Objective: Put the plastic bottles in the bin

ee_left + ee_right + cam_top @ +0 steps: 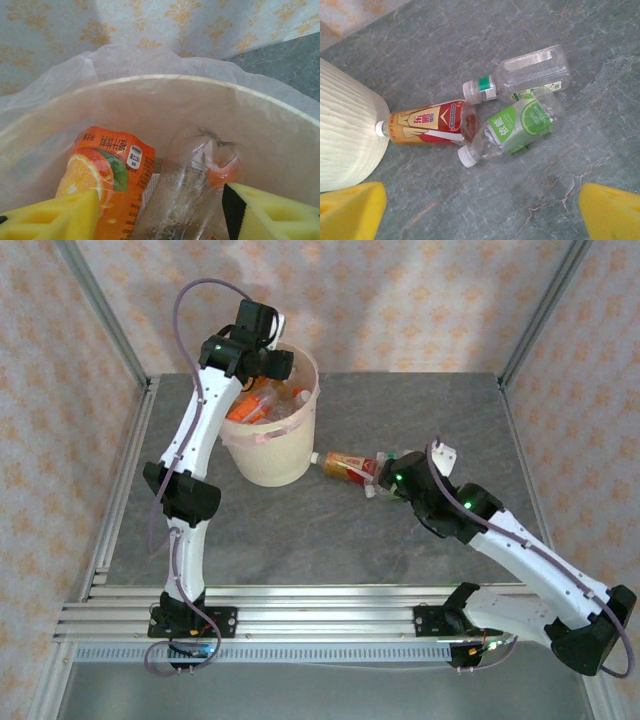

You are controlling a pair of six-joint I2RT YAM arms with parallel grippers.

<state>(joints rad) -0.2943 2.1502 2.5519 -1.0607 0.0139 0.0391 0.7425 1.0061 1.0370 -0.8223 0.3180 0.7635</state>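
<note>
Right gripper (480,212), jaws wide, is nearer: green bottle (517,125) lies ahead, axis nearly along the jaw line. Left gripper (160,212), jaws parted, over bin (165,77).

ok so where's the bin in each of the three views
top external: the bin stands upper left of centre.
left wrist: its rim arcs across the middle, with bottles inside below it.
right wrist: its outer wall fills the left edge.
shared landmark: the grey table, which is at upper right in the left wrist view and is the background in the right wrist view.
</note>
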